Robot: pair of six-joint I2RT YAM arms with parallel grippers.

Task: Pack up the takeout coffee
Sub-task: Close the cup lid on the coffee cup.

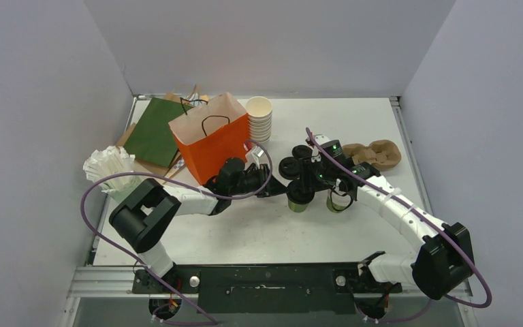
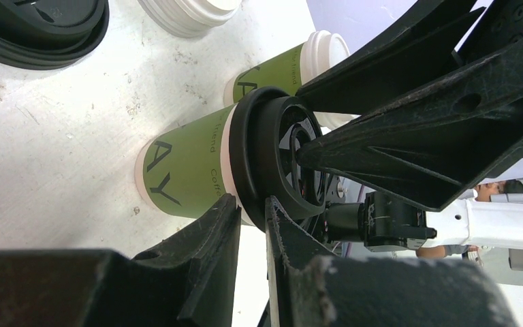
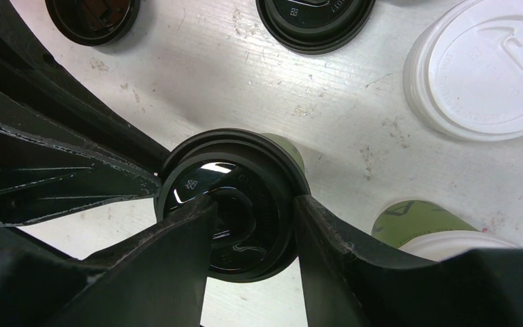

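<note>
A takeout coffee cup with olive-green sides and a black lid (image 1: 299, 197) stands mid-table. In the left wrist view this cup (image 2: 191, 163) is close up, and my left gripper (image 2: 252, 204) is shut on the lid's rim from the side. From above, my right gripper (image 3: 252, 204) grips the same black lid (image 3: 245, 170), with one finger on its centre and the other against its outer edge. A second green cup with a white lid (image 1: 337, 201) stands just beyond, also seen in the left wrist view (image 2: 279, 68) and the right wrist view (image 3: 415, 221).
An open orange paper bag (image 1: 211, 143) stands at the back left beside a green bag (image 1: 153, 129). A stack of lidless white cups (image 1: 259, 117) is to the right of it. Loose black lids (image 1: 293, 167) and white lids (image 3: 490, 68) lie nearby. Brown cup carriers (image 1: 374, 153) lie at the right.
</note>
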